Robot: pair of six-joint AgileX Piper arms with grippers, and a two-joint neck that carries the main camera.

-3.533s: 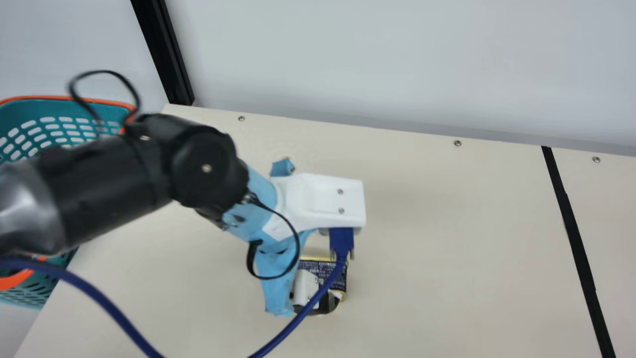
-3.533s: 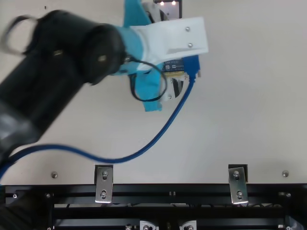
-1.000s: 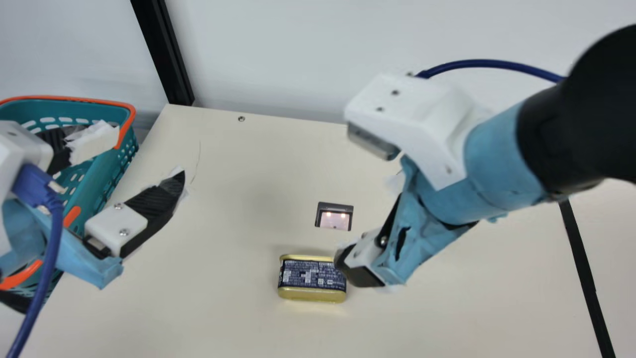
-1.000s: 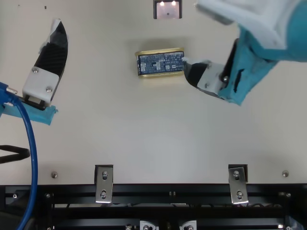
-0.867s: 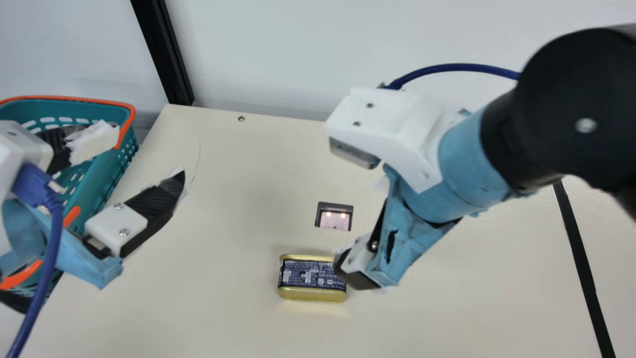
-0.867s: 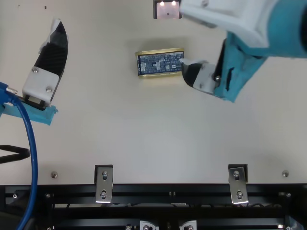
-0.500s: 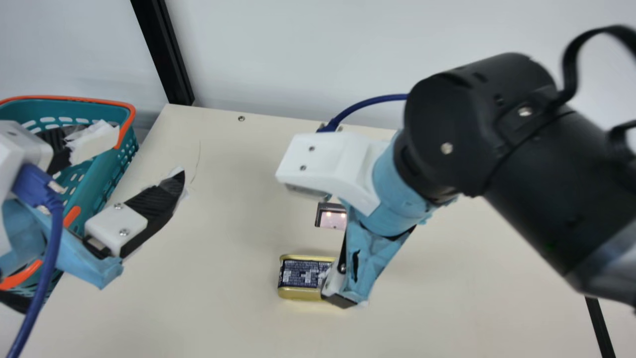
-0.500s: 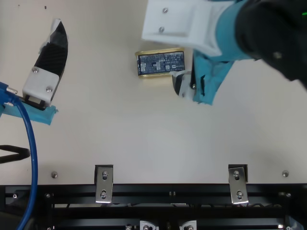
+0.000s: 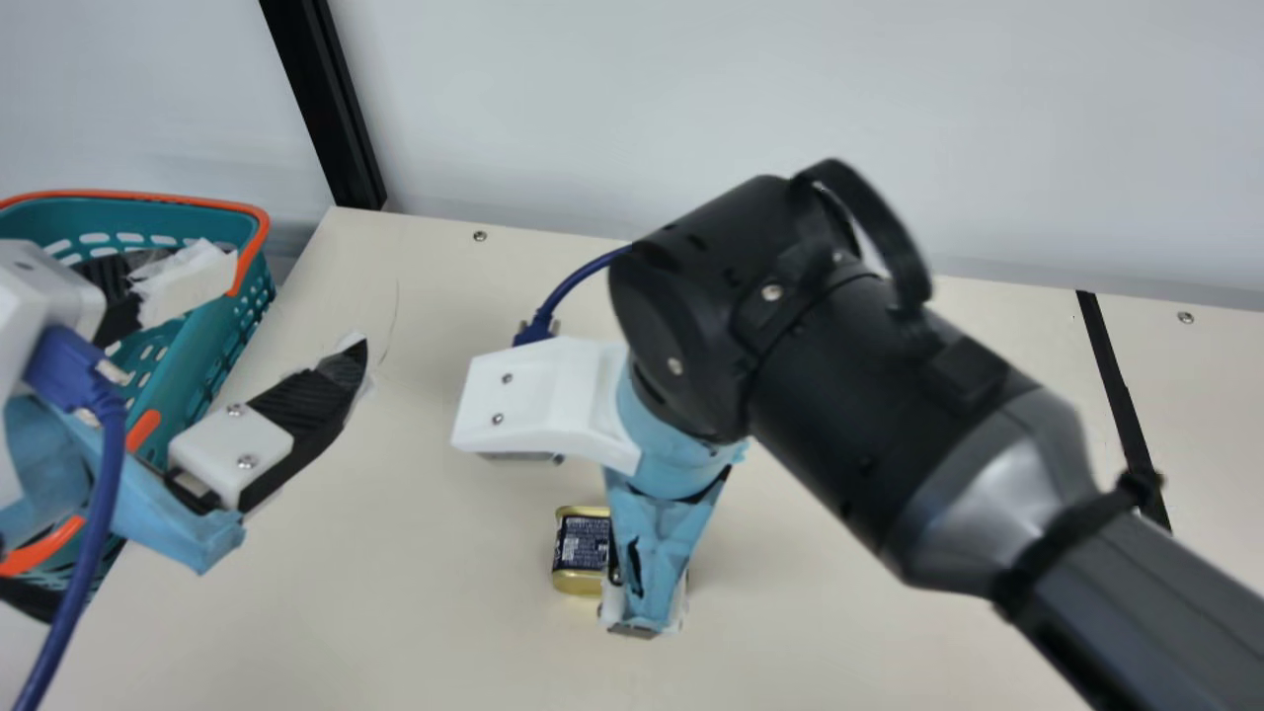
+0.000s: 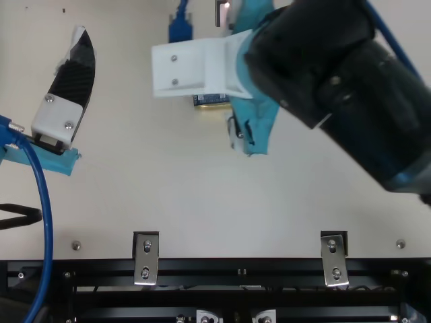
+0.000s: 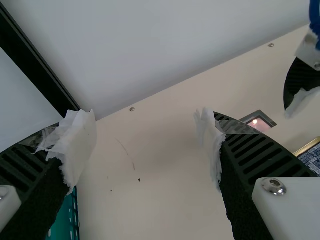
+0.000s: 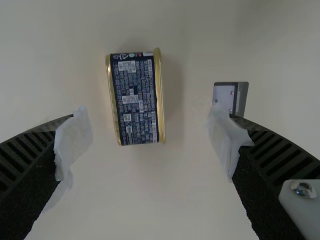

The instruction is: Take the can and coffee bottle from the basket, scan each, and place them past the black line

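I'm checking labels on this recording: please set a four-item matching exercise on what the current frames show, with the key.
1. can
2. basket
3. black line
4. right gripper

A. teal with orange trim
B. fingers open, over the can
C. gold with a dark blue label
D. at the main view's right

Pairs: 1-C, 2-A, 3-D, 4-B

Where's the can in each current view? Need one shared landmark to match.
Main view: can, lower middle, partly hidden.
Top view: upper middle, mostly hidden.
Left wrist view: right edge, cut off.
Right wrist view: just up-left of centre, whole.
Shared landmark: right end effector.
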